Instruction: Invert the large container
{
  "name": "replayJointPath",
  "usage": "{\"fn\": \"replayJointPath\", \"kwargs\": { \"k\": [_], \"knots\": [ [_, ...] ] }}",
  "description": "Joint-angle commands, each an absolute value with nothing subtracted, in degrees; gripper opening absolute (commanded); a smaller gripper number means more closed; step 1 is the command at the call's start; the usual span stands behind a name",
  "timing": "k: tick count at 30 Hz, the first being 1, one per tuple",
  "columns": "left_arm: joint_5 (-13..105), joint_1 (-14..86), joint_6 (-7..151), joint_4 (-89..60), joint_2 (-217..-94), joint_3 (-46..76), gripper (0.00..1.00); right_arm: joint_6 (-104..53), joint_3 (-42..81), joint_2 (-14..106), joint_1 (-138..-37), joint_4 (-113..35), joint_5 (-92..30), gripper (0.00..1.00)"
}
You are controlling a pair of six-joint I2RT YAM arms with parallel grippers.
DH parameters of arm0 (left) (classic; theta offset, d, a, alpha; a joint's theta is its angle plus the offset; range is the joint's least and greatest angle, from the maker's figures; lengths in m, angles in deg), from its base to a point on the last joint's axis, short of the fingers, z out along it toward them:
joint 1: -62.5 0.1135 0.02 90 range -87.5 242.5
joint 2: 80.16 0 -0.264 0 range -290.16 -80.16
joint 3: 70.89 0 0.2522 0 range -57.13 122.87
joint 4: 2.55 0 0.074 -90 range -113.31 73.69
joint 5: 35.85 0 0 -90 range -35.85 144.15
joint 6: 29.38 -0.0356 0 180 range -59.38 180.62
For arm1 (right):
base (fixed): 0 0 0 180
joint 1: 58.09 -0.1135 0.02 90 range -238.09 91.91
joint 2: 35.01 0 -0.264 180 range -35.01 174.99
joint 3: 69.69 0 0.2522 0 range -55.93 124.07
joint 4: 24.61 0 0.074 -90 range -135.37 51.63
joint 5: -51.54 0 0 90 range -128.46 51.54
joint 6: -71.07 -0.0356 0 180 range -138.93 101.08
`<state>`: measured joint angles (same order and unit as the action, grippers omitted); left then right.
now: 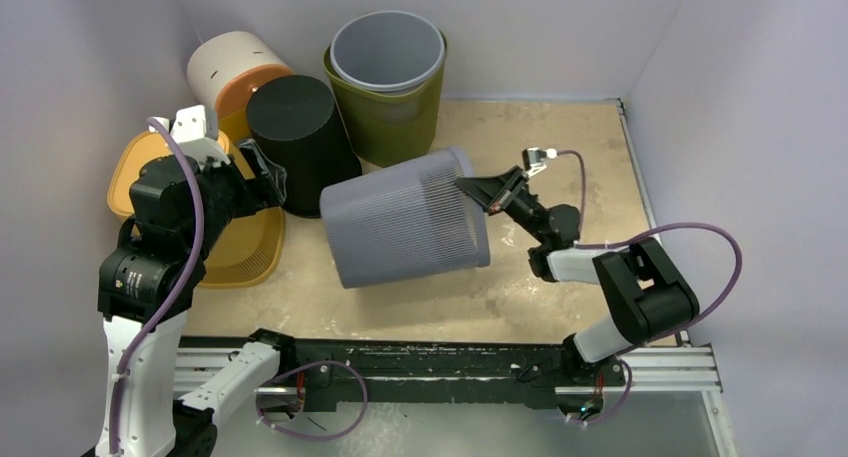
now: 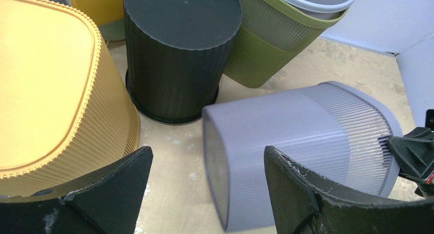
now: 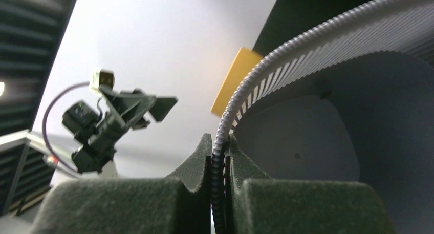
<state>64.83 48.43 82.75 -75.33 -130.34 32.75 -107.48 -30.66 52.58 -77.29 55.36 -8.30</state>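
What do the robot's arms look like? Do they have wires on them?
The left arm and right arm look alike. Both are chunky black joints joined by smooth white sections. A purple cable loops along each arm and runs up to a small white camera at the wrist. The jaws are black, pointed wedges with slightly scuffed edges.

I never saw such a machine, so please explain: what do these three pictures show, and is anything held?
Two robot arms are fixed to a beige table. One picture looks down from above; the other two come from a camera on each wrist. The right gripper is shut on the rim of the large grey ribbed plastic bin, which lies on its side. The left gripper is open and empty. Nearby stand an upturned black ribbed bin, an upturned yellow bin, and an olive green bin holding a pale grey bin.
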Motion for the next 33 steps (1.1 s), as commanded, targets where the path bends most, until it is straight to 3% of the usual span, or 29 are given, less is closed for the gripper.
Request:
{"fn": "replayJointPath", "kwargs": {
  "k": [1, 9, 18, 31, 32, 33],
  "knots": [
    [64.98, 48.09, 83.94, -74.45, -130.54, 34.56, 0.77, -113.66, -23.82, 50.50, -87.08, 78.92, -12.13, 0.00],
    [65.68, 48.09, 83.83, -76.24, -130.86, 36.45, 0.77, -112.16, -16.23, 56.01, -97.07, 79.11, -21.48, 0.00],
    [66.76, 48.10, 82.89, -76.81, -130.27, 35.78, 0.77, -114.95, -22.10, 63.84, -94.62, 79.06, -22.37, 0.00],
    [66.39, 48.09, 82.65, -76.21, -130.61, 35.36, 0.77, -116.15, -30.86, 61.25, -75.04, 78.89, -8.08, 0.00],
    [66.25, 48.09, 82.74, -76.07, -130.55, 35.10, 0.77, -115.43, -30.96, 62.27, -74.02, 78.94, -6.50, 0.01],
    [66.16, 48.09, 82.76, -76.03, -130.54, 34.90, 0.77, -114.92, -30.93, 63.93, -73.25, 78.95, -4.97, 0.08]
  ]
}}
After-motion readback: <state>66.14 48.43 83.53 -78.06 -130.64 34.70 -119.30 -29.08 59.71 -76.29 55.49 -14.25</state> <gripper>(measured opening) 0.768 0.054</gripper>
